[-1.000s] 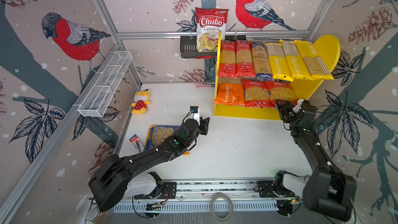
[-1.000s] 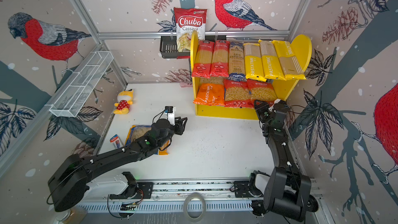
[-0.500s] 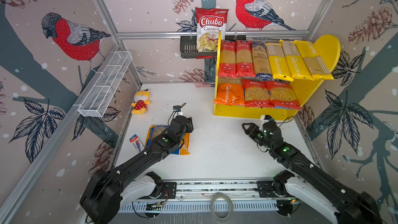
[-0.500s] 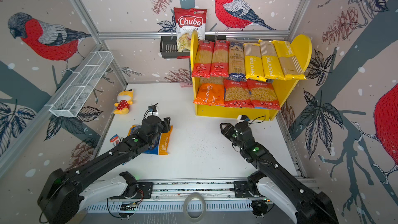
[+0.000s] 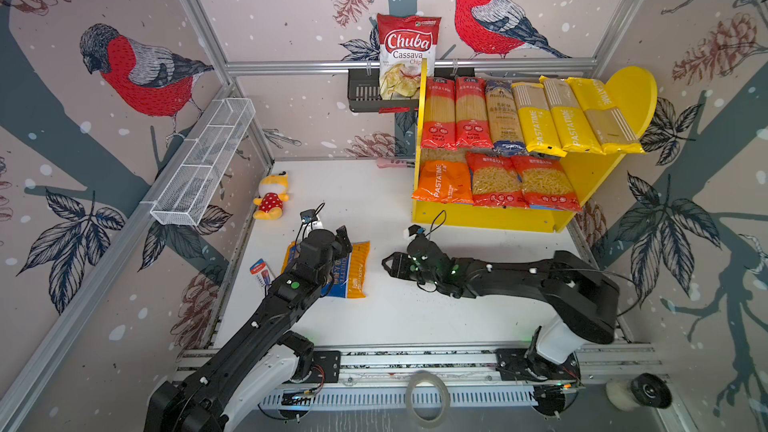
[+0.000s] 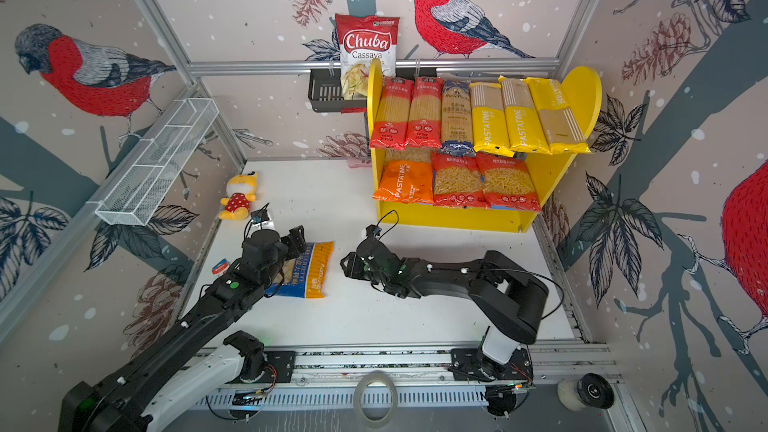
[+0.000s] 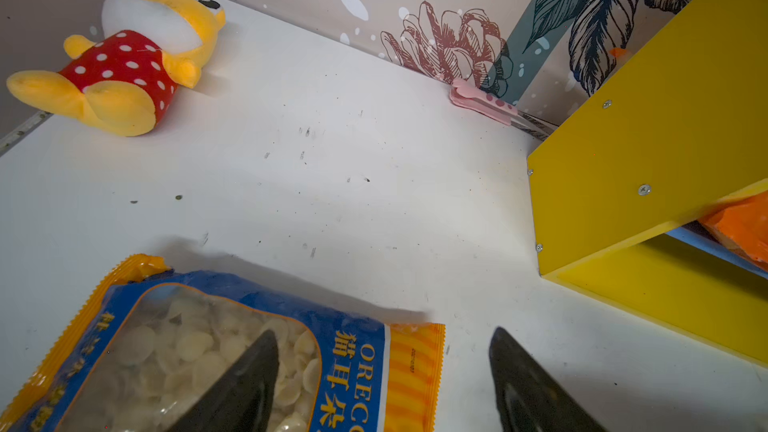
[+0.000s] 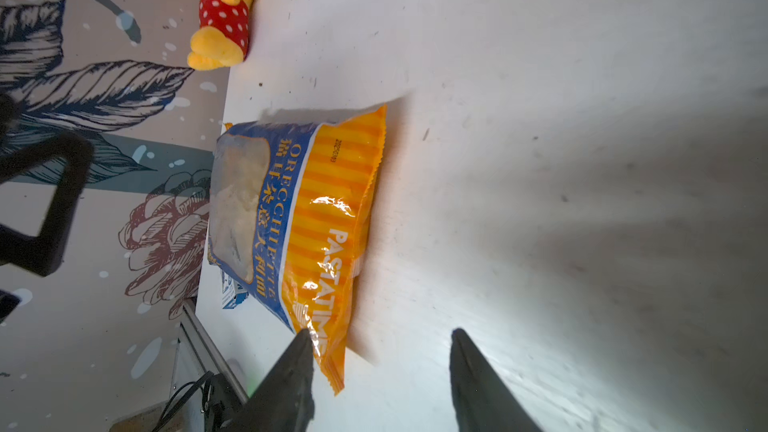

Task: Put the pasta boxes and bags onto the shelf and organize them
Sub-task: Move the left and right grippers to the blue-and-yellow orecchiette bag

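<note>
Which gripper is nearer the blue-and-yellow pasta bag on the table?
Left. The left gripper hovers open over the pasta bag; the right gripper is beside its yellow end.

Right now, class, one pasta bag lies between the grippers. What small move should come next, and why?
Probably the right gripper should ease forward and close on the yellow end of the blue-yellow bag: its open jaws aim there, not touching, while the left gripper stands open above it.

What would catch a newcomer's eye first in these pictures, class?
The yellow-sided wooden shelf at the back right, loaded with red, blue, yellow and orange plastic pasta packs. Next, the blue-and-orange plastic pasta bag lies flat on the white table, partly under the left end effector, the right end effector close beside it.
</note>
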`<state>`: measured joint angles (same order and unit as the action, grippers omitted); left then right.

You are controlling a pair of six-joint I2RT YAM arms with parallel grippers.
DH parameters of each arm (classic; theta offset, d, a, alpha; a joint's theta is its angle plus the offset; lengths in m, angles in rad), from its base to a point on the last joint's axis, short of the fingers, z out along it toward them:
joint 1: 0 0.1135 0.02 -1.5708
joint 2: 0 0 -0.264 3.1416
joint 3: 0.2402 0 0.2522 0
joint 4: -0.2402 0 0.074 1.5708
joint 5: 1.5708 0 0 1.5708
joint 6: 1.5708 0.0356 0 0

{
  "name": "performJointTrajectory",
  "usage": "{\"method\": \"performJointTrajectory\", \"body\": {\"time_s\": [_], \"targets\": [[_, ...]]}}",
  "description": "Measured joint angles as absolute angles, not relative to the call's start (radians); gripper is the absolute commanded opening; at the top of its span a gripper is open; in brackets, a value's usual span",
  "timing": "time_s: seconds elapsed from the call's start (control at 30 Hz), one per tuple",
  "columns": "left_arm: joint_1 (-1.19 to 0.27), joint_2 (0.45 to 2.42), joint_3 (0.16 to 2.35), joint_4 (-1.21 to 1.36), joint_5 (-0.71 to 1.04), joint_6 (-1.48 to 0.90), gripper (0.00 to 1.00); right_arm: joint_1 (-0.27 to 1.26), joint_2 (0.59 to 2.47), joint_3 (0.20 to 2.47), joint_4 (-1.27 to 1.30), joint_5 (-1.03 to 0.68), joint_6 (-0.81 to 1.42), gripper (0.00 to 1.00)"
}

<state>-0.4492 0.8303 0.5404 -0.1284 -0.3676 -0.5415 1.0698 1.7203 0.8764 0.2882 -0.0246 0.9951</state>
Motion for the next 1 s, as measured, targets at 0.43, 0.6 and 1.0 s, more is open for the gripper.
{"method": "performJointTrajectory", "body": {"time_s": [0.43, 0.6, 1.0], "targets": [[-0.447, 0.807, 0.53, -0.164, -0.315, -0.541, 0.78, 1.118, 2.036, 1.124, 0.35, -0.15, 1.054, 0.39], [-0.447, 0.799, 0.53, -0.164, -0.314, -0.53, 0.78, 1.118, 2.029, 1.111, 0.365, -0.155, 1.074, 0.48], [-0.447, 0.806, 0.517, -0.13, -0.253, -0.522, 0.77, 1.114, 2.015, 1.068, 0.354, -0.138, 1.102, 0.47]]}}
